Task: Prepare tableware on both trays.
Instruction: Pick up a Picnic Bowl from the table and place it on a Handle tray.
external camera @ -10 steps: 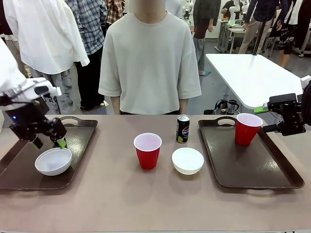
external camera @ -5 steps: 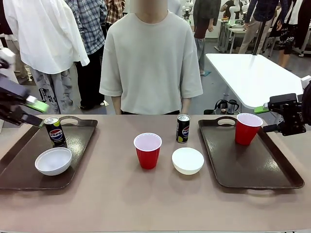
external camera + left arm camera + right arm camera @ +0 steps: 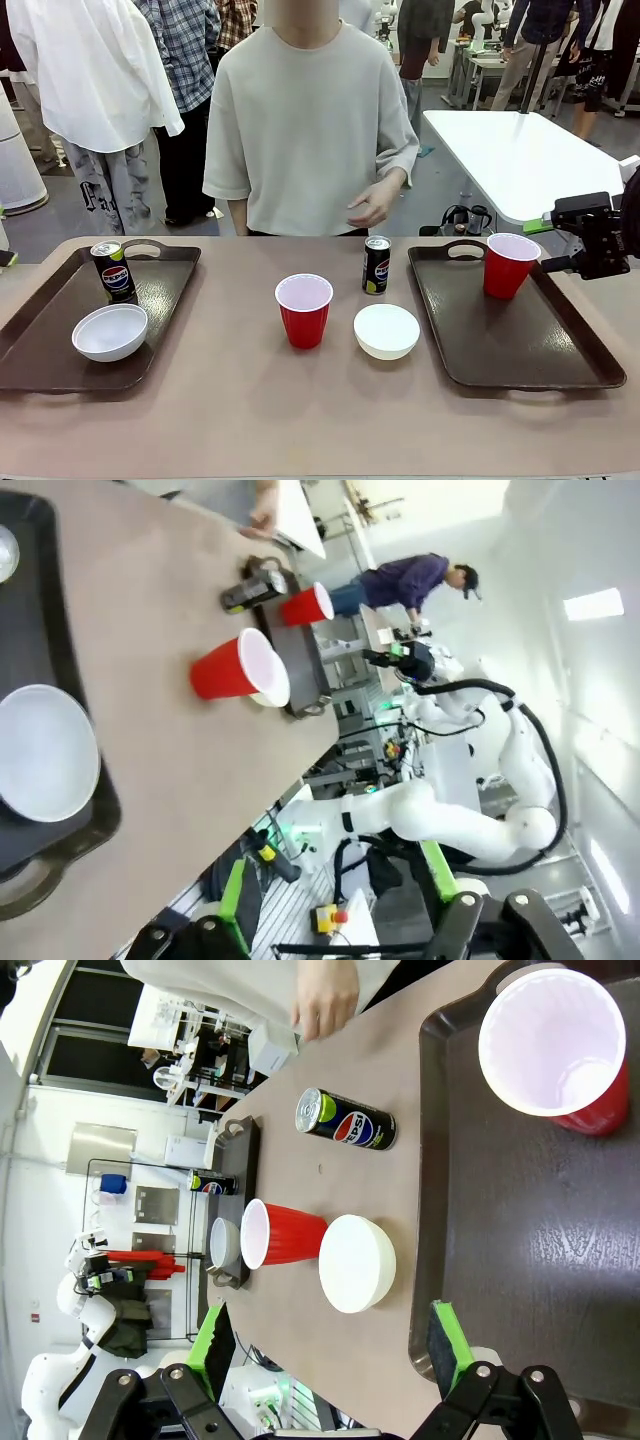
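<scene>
Front view: both trays partly set, both hands empty

Left tray (image 3: 40,335) carries a white bowl (image 3: 110,332) with a black can (image 3: 114,271) behind it. Right tray (image 3: 530,350) carries one red cup (image 3: 510,265) near its far rim. On the surface (image 3: 300,420) between the trays stand a second cup (image 3: 304,310), second bowl (image 3: 386,331) and second can (image 3: 376,265). We note left hand (image 3: 335,858) and right hand (image 3: 326,1310) spread wide, gripping nothing.

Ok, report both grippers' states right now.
Left gripper: open, holding nothing.
Right gripper: open, holding nothing.
</scene>
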Controlling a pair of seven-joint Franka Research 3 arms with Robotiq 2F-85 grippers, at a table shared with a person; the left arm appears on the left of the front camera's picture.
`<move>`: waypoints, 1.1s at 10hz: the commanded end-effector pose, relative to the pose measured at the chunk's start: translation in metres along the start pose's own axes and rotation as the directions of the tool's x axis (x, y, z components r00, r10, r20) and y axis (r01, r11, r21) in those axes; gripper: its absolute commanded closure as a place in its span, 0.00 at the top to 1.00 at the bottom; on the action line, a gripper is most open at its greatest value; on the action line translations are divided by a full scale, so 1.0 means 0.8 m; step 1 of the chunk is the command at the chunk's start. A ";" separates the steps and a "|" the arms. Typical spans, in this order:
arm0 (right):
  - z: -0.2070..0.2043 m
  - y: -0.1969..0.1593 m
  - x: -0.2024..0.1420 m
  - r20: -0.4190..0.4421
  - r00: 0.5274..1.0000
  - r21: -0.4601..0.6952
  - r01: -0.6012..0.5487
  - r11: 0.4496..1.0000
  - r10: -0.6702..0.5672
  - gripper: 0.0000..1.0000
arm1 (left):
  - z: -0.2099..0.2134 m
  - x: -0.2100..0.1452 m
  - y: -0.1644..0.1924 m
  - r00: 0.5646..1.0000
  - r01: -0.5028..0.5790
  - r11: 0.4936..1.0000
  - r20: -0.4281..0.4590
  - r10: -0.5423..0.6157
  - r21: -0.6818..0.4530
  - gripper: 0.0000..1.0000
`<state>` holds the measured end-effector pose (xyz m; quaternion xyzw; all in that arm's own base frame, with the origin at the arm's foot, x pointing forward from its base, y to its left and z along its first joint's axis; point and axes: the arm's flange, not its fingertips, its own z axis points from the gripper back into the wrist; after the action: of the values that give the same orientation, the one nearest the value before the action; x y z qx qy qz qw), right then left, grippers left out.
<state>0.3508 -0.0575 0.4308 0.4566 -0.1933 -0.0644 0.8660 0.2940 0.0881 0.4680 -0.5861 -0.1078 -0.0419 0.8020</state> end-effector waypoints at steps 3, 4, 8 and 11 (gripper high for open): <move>-0.004 -0.002 0.004 0.014 1.000 0.029 -0.007 1.000 0.007 1.00 | -0.006 0.000 -0.011 0.999 0.036 0.999 -0.016 -0.037 -0.029 0.83; -0.004 -0.002 0.004 0.014 1.000 0.029 -0.007 1.000 0.007 1.00 | -0.006 0.000 -0.011 0.999 0.036 0.999 -0.016 -0.037 -0.029 0.83; -0.016 0.076 -0.010 0.054 0.986 -0.433 -0.120 0.893 0.159 1.00 | -0.006 0.000 -0.011 0.999 0.036 0.999 -0.016 -0.037 -0.029 0.83; -0.072 0.142 -0.007 -0.087 0.971 -0.675 -0.221 0.704 0.221 1.00 | -0.006 0.000 -0.011 0.999 0.036 0.999 -0.016 -0.037 -0.029 0.83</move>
<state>0.3601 0.0445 0.4917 0.1251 -0.2665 -0.0185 0.9555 0.2912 0.0798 0.4744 -0.5885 -0.1000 -0.0543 0.8005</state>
